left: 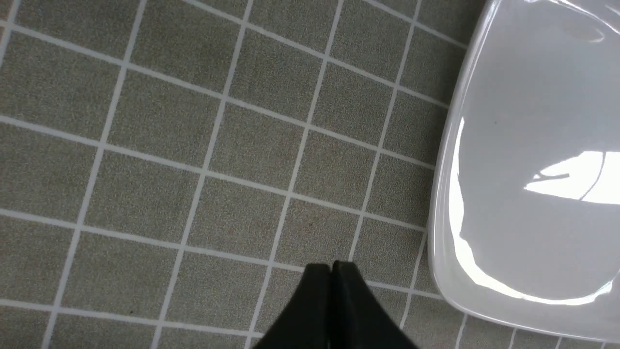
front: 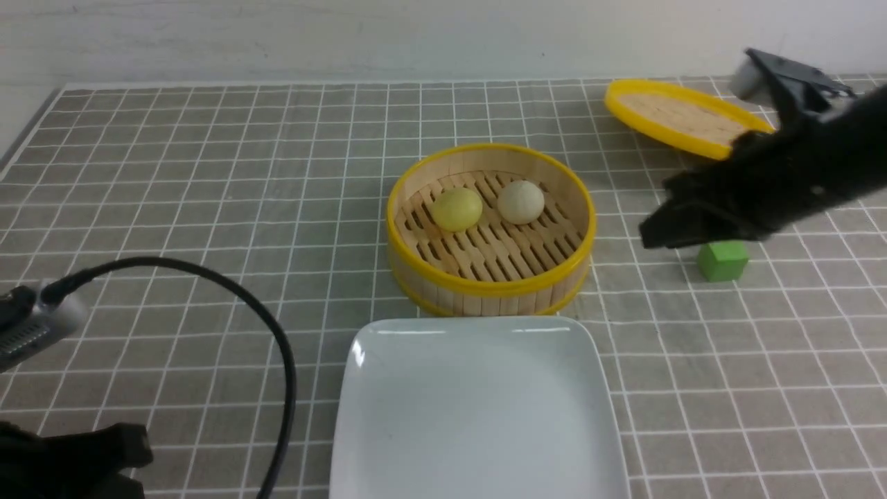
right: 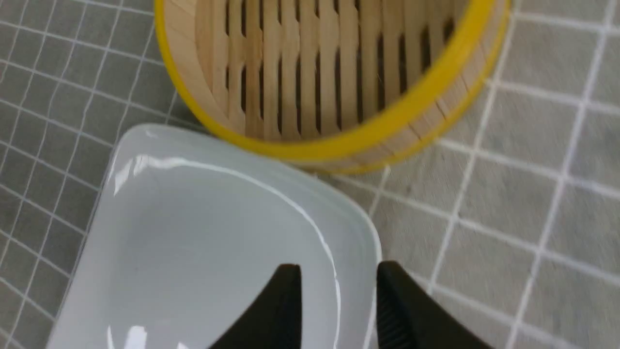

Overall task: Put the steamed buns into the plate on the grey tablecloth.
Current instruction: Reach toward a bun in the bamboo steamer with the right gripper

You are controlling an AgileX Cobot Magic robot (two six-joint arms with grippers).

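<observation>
The right gripper (front: 651, 234) is hanging above the tablecloth (front: 173, 173) with its two fingers a narrow gap apart and nothing between them; in its wrist view the fingertips (right: 289, 271) are showing over the corner of the plate (right: 193, 232) and the cloth beside it, with the steamer (right: 411, 106) just ahead. To this gripper's left, the yellow bun (front: 457, 208) and the beige bun (front: 521, 201) are sitting side by side, close together, on the slatted floor of the steamer (front: 485, 283), the beige one being the nearer to the gripper. The green cube (front: 723, 260) is resting on the cloth just below and beside the gripper, and the lid (front: 682, 118) is lying behind it, one edge tilted up off the cloth. The plate (front: 478, 416) is lying bare on the robot's side of the steamer, right up against its base; whether the two are touching cannot be told. The left gripper (left: 332, 266) is hovering low over the cloth with its fingers pressed together on nothing, the plate's edge (left: 445, 194) lying near on one side and the buns well away from it. A black cable (front: 280, 333) is arching over the cloth above that arm.
</observation>
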